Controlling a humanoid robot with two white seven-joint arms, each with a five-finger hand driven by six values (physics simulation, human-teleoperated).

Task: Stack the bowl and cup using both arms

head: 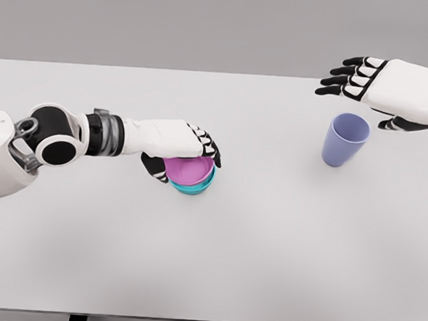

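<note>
A pink bowl (pixel 189 171) sits nested inside a teal bowl (pixel 196 187) near the middle of the white table (pixel 266 251). My left hand (pixel 185 155) is at the pink bowl's rim, its fingers curled over the far edge and its thumb at the left side. A lavender cup (pixel 344 139) stands upright on the table at the right. Above and just behind the cup hovers my right hand (pixel 364 86), fingers spread and pointing left, holding nothing.
The table's far edge runs along the top of the picture against a grey wall. Nothing else stands on the table.
</note>
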